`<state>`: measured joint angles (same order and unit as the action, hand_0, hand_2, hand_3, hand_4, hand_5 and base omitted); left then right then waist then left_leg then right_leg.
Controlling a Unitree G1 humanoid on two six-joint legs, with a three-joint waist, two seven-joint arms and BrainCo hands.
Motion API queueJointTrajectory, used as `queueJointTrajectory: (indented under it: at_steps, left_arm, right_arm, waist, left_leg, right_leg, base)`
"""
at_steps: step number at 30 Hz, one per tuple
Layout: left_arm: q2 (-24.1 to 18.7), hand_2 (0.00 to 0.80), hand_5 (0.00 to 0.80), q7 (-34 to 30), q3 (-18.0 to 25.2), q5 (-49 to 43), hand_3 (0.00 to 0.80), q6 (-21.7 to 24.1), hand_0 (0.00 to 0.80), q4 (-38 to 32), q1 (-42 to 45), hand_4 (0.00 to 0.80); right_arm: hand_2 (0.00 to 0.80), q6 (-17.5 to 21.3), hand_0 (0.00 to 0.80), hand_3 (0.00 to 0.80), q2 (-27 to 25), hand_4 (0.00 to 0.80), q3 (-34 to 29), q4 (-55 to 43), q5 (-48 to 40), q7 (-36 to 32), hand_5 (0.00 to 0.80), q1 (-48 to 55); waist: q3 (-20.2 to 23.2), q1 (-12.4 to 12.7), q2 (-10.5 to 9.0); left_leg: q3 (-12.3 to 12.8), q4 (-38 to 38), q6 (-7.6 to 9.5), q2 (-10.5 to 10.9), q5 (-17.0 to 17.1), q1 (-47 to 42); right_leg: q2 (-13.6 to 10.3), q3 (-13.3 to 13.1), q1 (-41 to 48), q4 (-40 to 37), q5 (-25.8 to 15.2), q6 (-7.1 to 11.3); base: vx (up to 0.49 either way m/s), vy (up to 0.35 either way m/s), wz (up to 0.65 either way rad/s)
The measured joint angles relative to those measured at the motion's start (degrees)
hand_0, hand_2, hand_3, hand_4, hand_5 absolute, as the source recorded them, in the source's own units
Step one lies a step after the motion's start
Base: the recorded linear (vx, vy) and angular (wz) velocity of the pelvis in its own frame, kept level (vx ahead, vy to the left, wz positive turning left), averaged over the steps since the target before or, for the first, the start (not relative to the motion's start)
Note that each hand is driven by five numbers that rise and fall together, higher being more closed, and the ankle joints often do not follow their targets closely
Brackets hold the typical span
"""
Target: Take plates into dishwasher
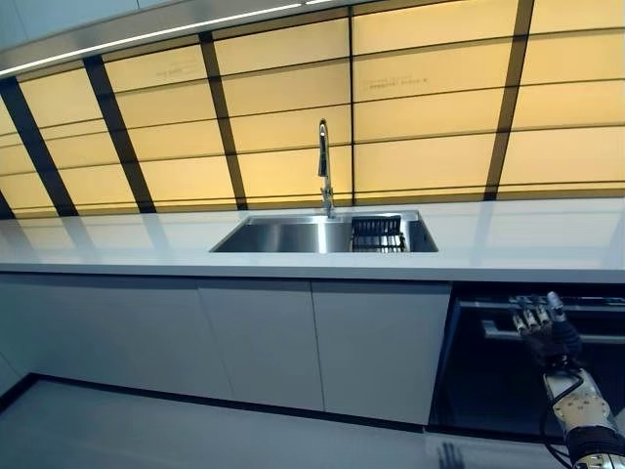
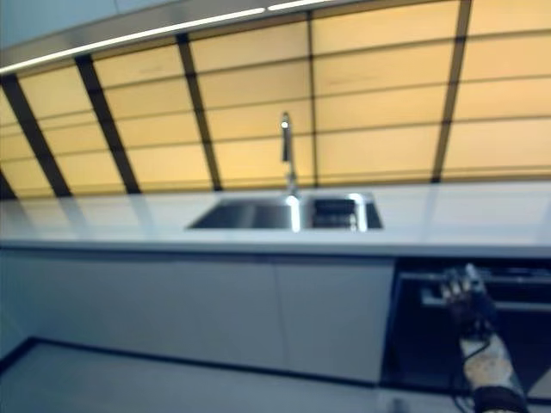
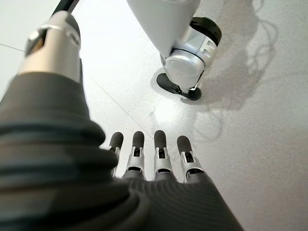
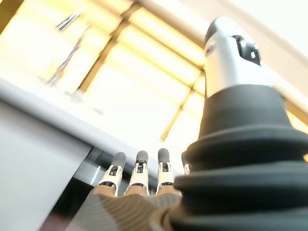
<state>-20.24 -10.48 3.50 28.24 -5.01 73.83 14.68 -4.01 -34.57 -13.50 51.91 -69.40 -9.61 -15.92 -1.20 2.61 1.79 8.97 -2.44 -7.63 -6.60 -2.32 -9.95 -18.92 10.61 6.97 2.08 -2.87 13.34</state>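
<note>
The dishwasher (image 1: 532,357) sits under the white bench (image 1: 293,256) at the right end of the cabinet run, a dark opening with a pale horizontal bar (image 1: 557,335) across its upper part. No plates can be made out in any view; the dark rack (image 1: 377,234) standing in the right part of the steel sink (image 1: 283,235) is too small to tell whether it holds any. The right hand (image 1: 542,327) is raised in front of the dishwasher, near the bar, its fingers (image 4: 138,168) straight and released, holding nothing; whether they touch the bar cannot be told. A tall tap (image 1: 324,166) rises behind the sink, at the foot of a wall of yellow panels (image 1: 430,107) divided by dark strips. To the left of the dishwasher, flat white cabinet doors (image 1: 264,342) run below the bench down to a dark plinth and the pale floor (image 1: 146,430). The left hand (image 3: 154,163) shows only in its own wrist view, hanging over the floor with its fingers straight and empty.
</note>
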Motion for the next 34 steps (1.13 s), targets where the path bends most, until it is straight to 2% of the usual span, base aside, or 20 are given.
queueJointTrajectory:
  at_steps: [1,5,9,14,18,20,24,34]
  left_arm:
    - [-0.3,0.0,0.0,0.0,-0.6,0.1,0.0,0.6,0.0,0.0,-0.9,0.0]
    - [-0.5,0.0,0.0,-0.1,-1.3,0.2,0.0,2.0,0.0,0.3,-5.0,0.0]
    - [0.1,0.0,0.0,-0.3,-2.5,1.7,0.0,2.4,0.0,0.2,-8.7,0.0]
    - [0.8,0.0,0.0,0.7,-4.0,2.4,0.0,2.9,0.0,0.2,-13.9,0.0]
    - [2.0,0.0,0.0,1.5,-4.6,2.4,0.0,2.9,0.0,0.3,-16.1,0.0]
    - [2.4,0.0,0.0,2.1,-4.6,2.0,0.0,2.9,0.0,0.3,-16.1,0.0]
    - [3.5,0.0,0.0,3.6,-5.8,-0.4,0.0,2.7,0.0,0.3,-15.7,0.0]
    - [5.5,0.0,0.0,3.2,-6.5,-0.6,0.0,1.5,0.0,0.4,-13.9,0.0]
  right_arm:
    - [0.0,-1.2,0.0,0.0,-0.3,0.0,0.1,2.3,2.2,0.2,0.0,0.4]
    - [0.0,-5.7,0.0,0.0,-1.3,0.0,0.8,9.7,12.7,0.7,0.0,2.1]
    - [0.0,-9.0,0.0,0.0,-0.6,0.0,1.4,15.5,16.3,0.6,0.0,4.6]
    - [0.0,-8.7,0.0,0.0,4.7,0.0,4.0,19.2,18.1,0.3,0.0,6.8]
    - [0.0,-8.4,0.0,0.0,12.0,0.0,5.4,19.2,18.2,0.2,0.0,9.9]
    - [0.0,-7.4,0.0,0.0,14.2,0.0,5.8,19.3,18.7,0.1,0.0,10.9]
    - [0.0,-5.0,0.0,0.0,17.8,0.0,10.3,19.4,22.2,-0.9,0.0,12.9]
    - [0.0,-4.8,0.0,0.0,20.3,0.0,12.4,20.6,21.9,-2.8,0.0,16.0]
  waist:
    - [-0.1,-0.2,-0.68]
    - [-0.5,-0.1,-0.74]
    - [-0.8,-0.2,-1.22]
    - [-2.0,-0.2,-3.37]
    - [-2.0,-0.2,-4.54]
    - [-1.9,-0.2,-4.49]
    - [-1.5,-0.1,-3.99]
    - [0.4,-0.2,-3.21]
  left_leg:
    - [0.1,0.9,-0.38,-0.2,0.9,1.2]
    - [-0.1,4.1,-1.6,-1.6,3.8,2.8]
    - [0.0,6.0,-2.0,-2.5,4.4,3.5]
    - [-0.4,6.0,-2.05,-2.9,4.6,5.5]
    - [-1.2,6.5,-2.08,-3.0,4.7,5.5]
    - [-1.3,6.7,-2.26,-3.0,4.8,5.5]
    - [-1.4,7.0,-2.36,-3.0,4.9,4.5]
    - [-1.3,7.3,-2.09,-3.1,4.7,4.6]
  right_leg:
    - [0.7,0.1,-1.5,-0.8,-1.1,-0.67]
    - [3.1,0.9,-2.5,-5.4,-4.2,-1.54]
    - [4.3,1.2,-3.1,-6.9,-4.8,-1.87]
    - [4.7,1.5,-4.6,-6.9,-4.4,-2.02]
    - [4.8,2.6,-4.2,-6.9,-4.1,-2.32]
    - [4.8,2.8,-4.1,-6.9,-4.1,-2.17]
    - [4.8,3.5,-3.1,-6.9,-3.6,-1.97]
    - [4.7,3.6,-3.1,-6.9,-3.4,-1.86]
  base:
    - [-0.309,-0.052,-0.01]
    - [-0.155,-0.016,0.0]
    - [-0.129,0.002,-0.01]
    - [-0.108,0.017,0.04]
    - [0.01,0.033,0.12]
    - [0.009,0.014,0.02]
    - [0.009,0.01,0.06]
    - [0.0,0.002,0.0]
